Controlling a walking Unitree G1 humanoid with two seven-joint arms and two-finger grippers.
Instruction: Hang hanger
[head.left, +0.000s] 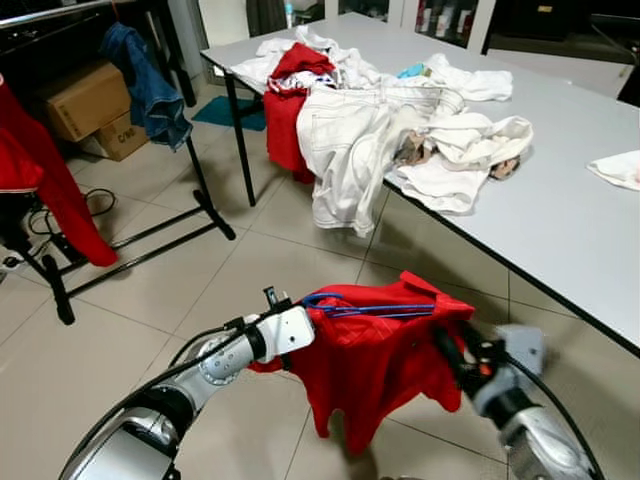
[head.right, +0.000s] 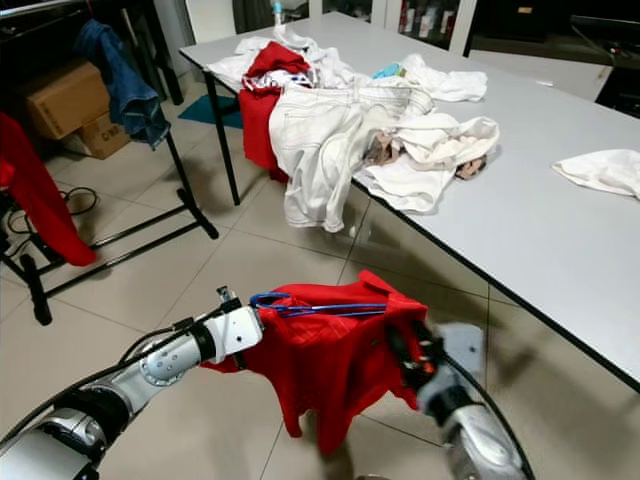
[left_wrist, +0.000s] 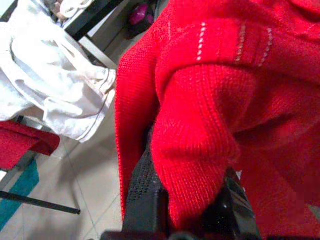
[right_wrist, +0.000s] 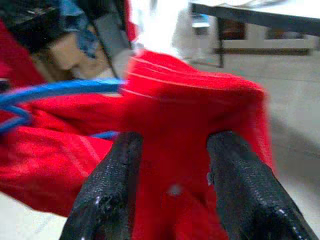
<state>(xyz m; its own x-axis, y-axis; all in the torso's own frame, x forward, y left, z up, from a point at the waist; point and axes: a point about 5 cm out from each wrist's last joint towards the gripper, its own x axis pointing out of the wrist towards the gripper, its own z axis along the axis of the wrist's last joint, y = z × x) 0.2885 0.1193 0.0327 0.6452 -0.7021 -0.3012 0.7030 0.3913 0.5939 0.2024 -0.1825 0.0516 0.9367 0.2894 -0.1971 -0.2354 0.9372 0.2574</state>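
Nearest, the left arm holds a red sweater (head.left: 375, 365) up over the tiled floor, a blue hanger (head.left: 365, 306) threaded through its top, hook end towards the left arm. Left gripper (left_wrist: 187, 200): jaws closed on a fold of the red knit, seen close in the left wrist view; from the head views it sits at the garment's left shoulder. Right gripper (right_wrist: 172, 192): jaws open by the other shoulder, no cloth gripped between the two black fingers (right_wrist: 107, 192); that view is blurred, but shows the blue wire running into the knit, which the left wrist view does not. Step in hand, by my reading: still fitting the garment on the hanger, not yet hung. Further off to the left stands a black clothes rack (head.left: 190, 170) with a denim garment (head.left: 150, 85) and a red garment (head.left: 45, 175) on it; the next move likely calls for turning towards it and lifting the hook over the bar. Beyond, the grey surface (head.left: 560, 220) carries a heap of white clothes (head.left: 390, 130). Cardboard boxes (head.left: 90, 105) sit behind the rack.
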